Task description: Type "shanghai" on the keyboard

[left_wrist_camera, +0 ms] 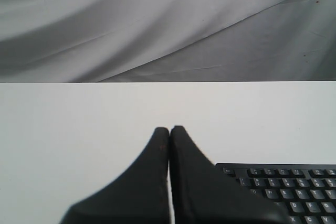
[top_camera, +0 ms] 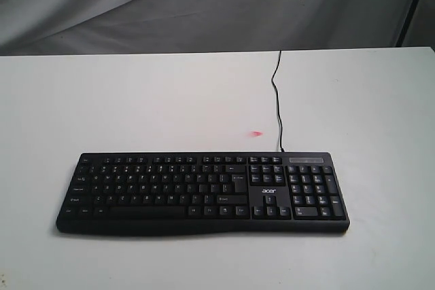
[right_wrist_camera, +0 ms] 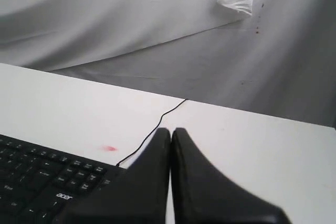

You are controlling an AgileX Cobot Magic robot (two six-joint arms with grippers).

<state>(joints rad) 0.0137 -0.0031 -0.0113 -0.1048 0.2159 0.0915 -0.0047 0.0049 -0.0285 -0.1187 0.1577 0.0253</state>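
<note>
At the near side of the table (top_camera: 136, 100), neither arm shows in the exterior view; only the wrist cameras see the tools. The left gripper (left_wrist_camera: 169, 129) has its two black fingers pressed together with no gap, holding nothing. The right gripper (right_wrist_camera: 171, 130) is closed the same way and also empty. Both hang above the white surface and touch no key.

Just beyond them lies the keyboard (top_camera: 204, 191), flat and square to the table's front edge, with its letter block to the left and its number pad to the right. Its left rear corner shows beside the left gripper, and the white logo (right_wrist_camera: 64, 196) end shows beside the right one.

No letter looks typed yet, so the step in hand is probably the "s". That key sits in the left part of the letter block, which suits the left arm. The joined fingers make one narrow tip, good for a single key. The tip should come down straight over the key's middle, press briefly and lift clear, so that neighbouring keys are not caught and the board does not slide. The legends are too small to read from the exterior view.

Behind the keyboard a small pink mark (top_camera: 256, 133) lies on the table. The thin cable (top_camera: 277, 100) runs back past it to the far edge, where a grey cloth (top_camera: 204, 5) hangs.
</note>
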